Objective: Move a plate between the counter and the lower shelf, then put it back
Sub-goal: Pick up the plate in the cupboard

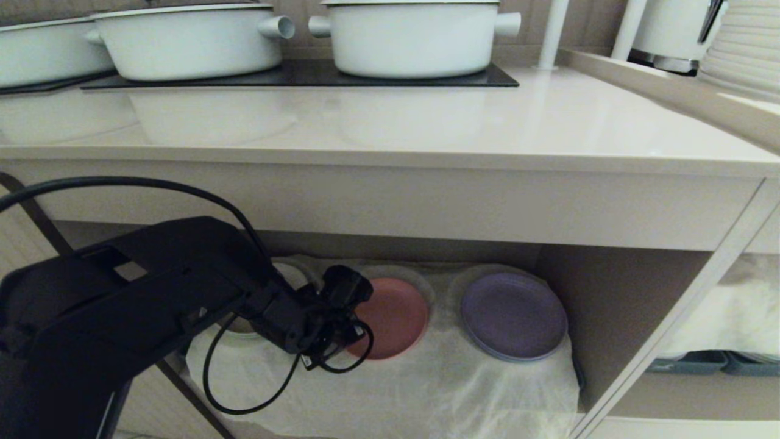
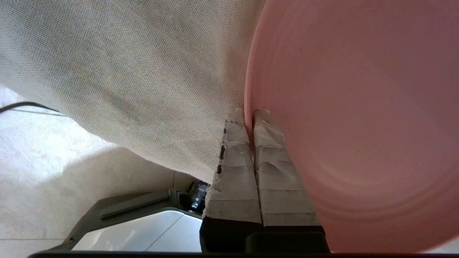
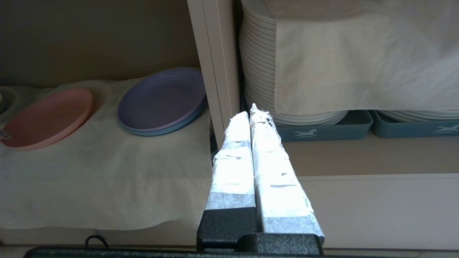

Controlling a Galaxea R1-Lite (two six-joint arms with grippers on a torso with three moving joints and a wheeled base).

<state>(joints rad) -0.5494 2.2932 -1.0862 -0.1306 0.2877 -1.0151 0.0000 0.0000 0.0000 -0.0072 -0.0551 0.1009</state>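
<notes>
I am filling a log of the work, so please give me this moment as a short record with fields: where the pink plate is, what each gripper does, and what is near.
plate: pink plate on the white cloth of the lower shelf
left gripper: left gripper shut on the plate's rim
right gripper: right gripper shut, holding nothing, before the shelf divider
neighbour: purple plate to the right of the pink one, apart from it
counter: counter carries white pots, no plate

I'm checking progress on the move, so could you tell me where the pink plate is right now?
In the head view the pink plate lies on the lower shelf's cloth, left of the purple plate; the left hand is shut on its rim.
</notes>
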